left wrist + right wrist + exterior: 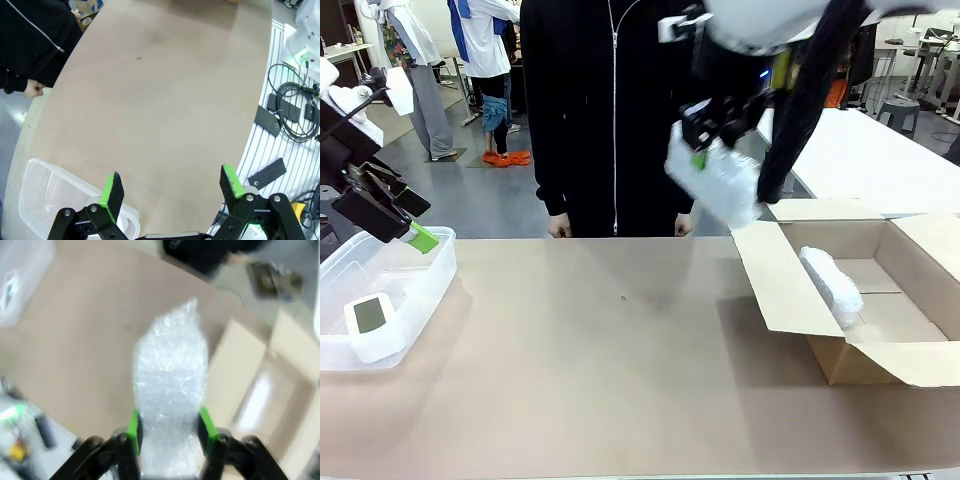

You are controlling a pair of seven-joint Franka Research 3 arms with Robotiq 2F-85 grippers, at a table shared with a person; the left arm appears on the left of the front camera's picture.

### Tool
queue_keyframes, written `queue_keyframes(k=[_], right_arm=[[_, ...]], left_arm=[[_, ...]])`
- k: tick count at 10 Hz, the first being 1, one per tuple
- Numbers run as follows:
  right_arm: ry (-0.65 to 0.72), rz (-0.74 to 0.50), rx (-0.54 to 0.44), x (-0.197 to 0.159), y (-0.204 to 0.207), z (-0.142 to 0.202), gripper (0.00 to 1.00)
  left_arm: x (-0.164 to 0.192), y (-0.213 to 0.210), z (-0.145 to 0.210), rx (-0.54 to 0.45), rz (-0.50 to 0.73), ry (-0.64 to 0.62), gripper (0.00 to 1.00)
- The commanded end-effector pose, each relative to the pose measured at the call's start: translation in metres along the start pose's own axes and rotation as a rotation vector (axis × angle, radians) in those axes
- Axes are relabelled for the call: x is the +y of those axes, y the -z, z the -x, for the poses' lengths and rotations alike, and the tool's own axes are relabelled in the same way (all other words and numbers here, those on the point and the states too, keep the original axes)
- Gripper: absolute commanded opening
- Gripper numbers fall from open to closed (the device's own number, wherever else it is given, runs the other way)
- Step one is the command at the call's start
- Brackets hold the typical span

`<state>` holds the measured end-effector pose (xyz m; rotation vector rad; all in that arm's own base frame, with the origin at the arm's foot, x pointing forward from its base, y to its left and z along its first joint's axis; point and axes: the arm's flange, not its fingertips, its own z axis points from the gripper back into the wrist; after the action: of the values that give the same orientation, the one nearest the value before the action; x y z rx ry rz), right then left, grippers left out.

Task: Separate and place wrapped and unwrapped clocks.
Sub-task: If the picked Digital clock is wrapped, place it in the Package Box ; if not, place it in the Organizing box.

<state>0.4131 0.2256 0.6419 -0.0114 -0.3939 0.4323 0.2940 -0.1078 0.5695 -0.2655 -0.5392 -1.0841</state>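
My right gripper (705, 150) is shut on a wrapped clock (715, 180), a bubble-wrap bundle held high in the air left of the cardboard box (860, 340). In the right wrist view the same bundle (172, 380) fills the space between the green pads (133, 425). A second wrapped bundle (830, 283) lies inside the box. The unwrapped clock (370, 320), white with a grey-green screen, rests in the clear plastic bin (420, 290) at the left. My left gripper (410, 225) hangs open over that bin, its fingers (112, 192) wide apart with nothing between them.
A person in a black zip jacket (610, 110) stands at the table's far edge, hands (558, 228) hanging at the sides. The box's flaps (775, 280) stand open. The brown tabletop (620, 360) stretches between bin and box. Cables (292, 110) lie beside the table.
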Motion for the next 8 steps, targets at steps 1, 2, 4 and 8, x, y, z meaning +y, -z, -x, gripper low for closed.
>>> queue_keyframes(k=[1,2,4,8], right_arm=[[0.254,0.115,0.045,-0.065,-0.002,0.002,0.53],[0.414,0.161,0.056,-0.113,0.003,0.016,0.53],[0.609,0.200,0.064,-0.186,0.029,0.047,0.53],[0.615,0.111,0.130,-0.246,0.118,0.098,0.53]], left_arm=[[-0.001,0.001,-0.001,0.001,-0.013,-0.004,1.00],[-0.001,0.001,-0.001,0.001,-0.013,-0.004,1.00],[-0.001,0.001,-0.001,0.001,-0.013,-0.004,1.00],[-0.001,0.001,-0.001,0.001,-0.013,-0.004,1.00]])
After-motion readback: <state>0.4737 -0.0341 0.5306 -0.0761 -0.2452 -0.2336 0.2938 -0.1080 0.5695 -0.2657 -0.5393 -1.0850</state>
